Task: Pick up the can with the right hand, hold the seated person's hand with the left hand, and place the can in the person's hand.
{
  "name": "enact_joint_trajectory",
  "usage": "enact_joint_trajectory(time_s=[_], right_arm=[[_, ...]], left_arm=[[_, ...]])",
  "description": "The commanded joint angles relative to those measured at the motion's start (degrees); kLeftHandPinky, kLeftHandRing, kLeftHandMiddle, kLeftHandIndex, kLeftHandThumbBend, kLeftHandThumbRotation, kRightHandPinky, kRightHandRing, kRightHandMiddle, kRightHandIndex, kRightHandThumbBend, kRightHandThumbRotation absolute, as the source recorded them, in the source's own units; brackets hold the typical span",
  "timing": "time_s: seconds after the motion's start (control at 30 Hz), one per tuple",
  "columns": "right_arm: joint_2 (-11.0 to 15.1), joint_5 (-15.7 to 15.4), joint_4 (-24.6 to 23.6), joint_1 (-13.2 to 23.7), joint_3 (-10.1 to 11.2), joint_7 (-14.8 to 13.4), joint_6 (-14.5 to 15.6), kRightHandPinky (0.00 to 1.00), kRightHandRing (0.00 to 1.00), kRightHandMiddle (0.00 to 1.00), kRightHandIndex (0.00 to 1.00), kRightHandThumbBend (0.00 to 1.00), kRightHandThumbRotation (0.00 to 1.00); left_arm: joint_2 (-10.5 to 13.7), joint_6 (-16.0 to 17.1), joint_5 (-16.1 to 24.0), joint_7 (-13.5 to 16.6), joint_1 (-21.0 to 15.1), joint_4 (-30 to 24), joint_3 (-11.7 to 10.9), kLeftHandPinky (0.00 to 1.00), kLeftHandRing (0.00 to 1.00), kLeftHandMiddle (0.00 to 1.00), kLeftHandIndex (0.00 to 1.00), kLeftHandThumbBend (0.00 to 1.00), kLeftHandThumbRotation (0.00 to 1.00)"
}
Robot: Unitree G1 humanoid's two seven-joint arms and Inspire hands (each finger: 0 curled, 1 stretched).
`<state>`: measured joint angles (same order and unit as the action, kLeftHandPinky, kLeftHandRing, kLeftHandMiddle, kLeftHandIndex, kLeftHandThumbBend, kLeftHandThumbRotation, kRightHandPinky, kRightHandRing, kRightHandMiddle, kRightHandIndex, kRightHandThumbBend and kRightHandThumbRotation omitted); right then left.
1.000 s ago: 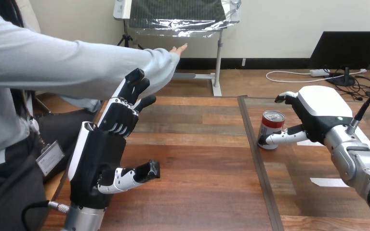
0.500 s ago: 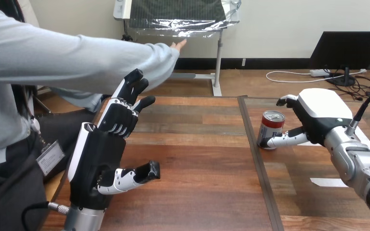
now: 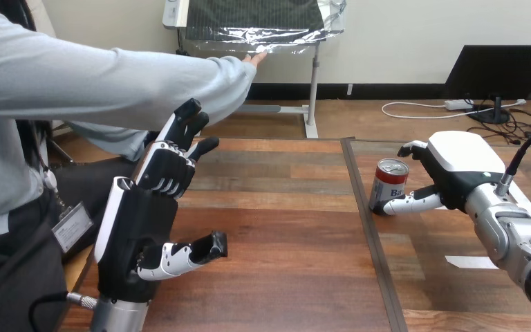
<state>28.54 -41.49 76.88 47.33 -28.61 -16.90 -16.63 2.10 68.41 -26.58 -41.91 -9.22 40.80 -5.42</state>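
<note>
A red and white can [image 3: 388,185] with a silver top stands upright on the table, right of the middle seam. My right hand [image 3: 456,170] sits just to its right, open, with the thumb reaching under the can's near side and the fingers [image 3: 412,147] arched behind its top; none is closed on it. My left hand [image 3: 145,218] is raised at the left, open, palm toward the middle, fingers straight and thumb out. The person's arm in a grey sleeve [image 3: 124,86] stretches over it, with the person's hand [image 3: 255,58] far beyond, apart from my fingers.
The wooden table [image 3: 283,228] has a dark seam [image 3: 370,235] running front to back. Two white paper slips [image 3: 473,262] lie at the right near my right forearm. The person sits at the left edge.
My right hand has drifted slightly right and lower beside the can. My left hand barely moved. The person's arm rose slightly.
</note>
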Motion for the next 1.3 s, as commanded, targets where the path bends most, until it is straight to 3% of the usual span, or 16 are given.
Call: enact_joint_trajectory(time_s=[0.0, 0.53, 1.27], right_arm=[[-0.5, 0.2, 0.2, 2.5, 0.2, 0.8, 1.0, 0.94, 0.92, 0.83, 0.84, 1.0, 0.68], [-0.3, 0.5, -0.1, 2.1, 0.3, 2.8, 0.9, 0.98, 0.93, 0.83, 0.85, 1.0, 0.67], [0.1, 0.4, -0.1, 1.5, 0.3, 2.9, 0.5, 0.96, 0.91, 0.81, 0.82, 1.0, 0.66]], left_arm=[[-0.2, 0.8, 0.1, 0.4, -1.8, -2.1, 0.2, 0.88, 0.96, 0.97, 0.93, 1.0, 0.52], [-0.1, 0.9, 0.5, 1.1, -1.5, -2.4, 0.3, 0.88, 0.96, 0.97, 0.93, 1.0, 0.53], [-0.7, -0.8, -0.4, 1.7, -0.8, -5.6, 0.9, 0.87, 0.96, 0.98, 0.94, 1.0, 0.52]])
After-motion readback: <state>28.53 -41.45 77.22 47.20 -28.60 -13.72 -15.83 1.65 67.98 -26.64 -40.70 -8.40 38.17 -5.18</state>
